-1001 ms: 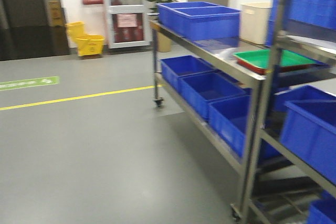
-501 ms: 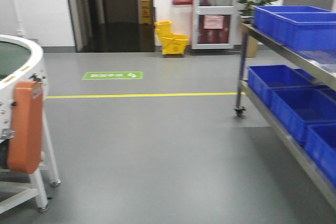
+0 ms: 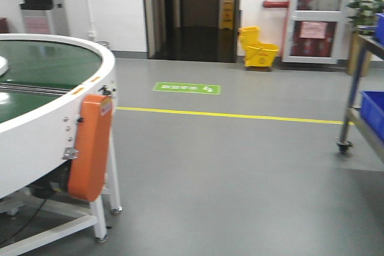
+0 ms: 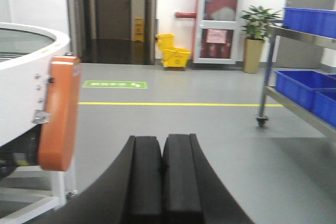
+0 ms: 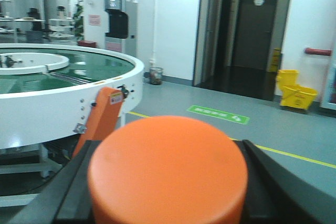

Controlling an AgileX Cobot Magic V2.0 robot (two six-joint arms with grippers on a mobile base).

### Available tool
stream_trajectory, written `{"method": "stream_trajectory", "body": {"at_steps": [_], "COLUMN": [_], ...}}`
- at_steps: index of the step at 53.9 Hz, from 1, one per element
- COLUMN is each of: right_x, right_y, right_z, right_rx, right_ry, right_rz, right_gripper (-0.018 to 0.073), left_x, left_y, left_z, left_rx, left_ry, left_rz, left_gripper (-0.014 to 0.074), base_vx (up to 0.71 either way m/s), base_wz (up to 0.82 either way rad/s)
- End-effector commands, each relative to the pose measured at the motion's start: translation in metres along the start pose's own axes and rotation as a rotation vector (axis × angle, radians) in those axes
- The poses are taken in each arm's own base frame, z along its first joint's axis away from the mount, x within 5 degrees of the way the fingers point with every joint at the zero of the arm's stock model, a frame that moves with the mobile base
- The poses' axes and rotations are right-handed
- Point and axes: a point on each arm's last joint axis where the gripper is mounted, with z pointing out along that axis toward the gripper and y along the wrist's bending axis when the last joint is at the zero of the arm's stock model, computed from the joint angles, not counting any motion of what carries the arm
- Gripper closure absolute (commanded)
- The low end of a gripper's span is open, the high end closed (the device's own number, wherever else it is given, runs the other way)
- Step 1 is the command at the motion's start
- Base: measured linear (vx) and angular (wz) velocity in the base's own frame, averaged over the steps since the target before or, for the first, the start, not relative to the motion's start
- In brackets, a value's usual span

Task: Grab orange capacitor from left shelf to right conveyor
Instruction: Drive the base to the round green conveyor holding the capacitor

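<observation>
In the right wrist view my right gripper [image 5: 167, 182] is shut on the orange capacitor [image 5: 168, 166]; its flat round top fills the lower frame between the two black fingers. The right conveyor [image 3: 42, 67], a dark-green belt with a white rim, stands at the left of the front view and also shows in the right wrist view [image 5: 63, 72] and at the left edge of the left wrist view [image 4: 26, 40]. My left gripper [image 4: 163, 145] is shut and empty, pointing over bare floor. The left shelf with the grey tray is out of view.
An orange guard [image 3: 90, 148] hangs on the conveyor's side above white legs. A steel rack with blue bins [image 4: 307, 85] stands at the right. A yellow mop bucket [image 3: 259, 47], a doorway and a yellow floor line [image 3: 228, 115] lie ahead.
The front view has swung left: the steel racks with blue bins have slid out to the right edge and the conveyor has come into view at the left.
</observation>
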Motion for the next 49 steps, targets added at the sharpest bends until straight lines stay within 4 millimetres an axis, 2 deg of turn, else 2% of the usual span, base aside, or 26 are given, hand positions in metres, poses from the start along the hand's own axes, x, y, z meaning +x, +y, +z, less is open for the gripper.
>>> {"method": "stream_trajectory", "body": {"at_steps": [1,33,49], "right_x": [-0.0142,-0.0142,-0.0142], "right_y": [-0.0009,-0.001,-0.001], "right_z": [0.0007,0.0007,0.0007], "right_rx": [0.009,0.009,0.009], "right_ry": [-0.088,-0.088,-0.088], "right_rz": [-0.006,-0.007,-0.007], "right_gripper": [0.0567,0.0567,0.0567], "left_x": [-0.0177,-0.0177,-0.0177], "left_y": [-0.002,-0.002,-0.002], "left_z": [-0.0024,-0.0024,-0.0024], "left_rx": [0.017,0.017,0.017], "left_ry": [-0.116,-0.116,-0.116], "left_rz": [-0.011,-0.011,-0.011], "left_gripper": [0.0603,0.0603,0.0603], "base_vx": [0.27,0.31,0.39], "base_wz": [0.46,0.63,0.42]}}
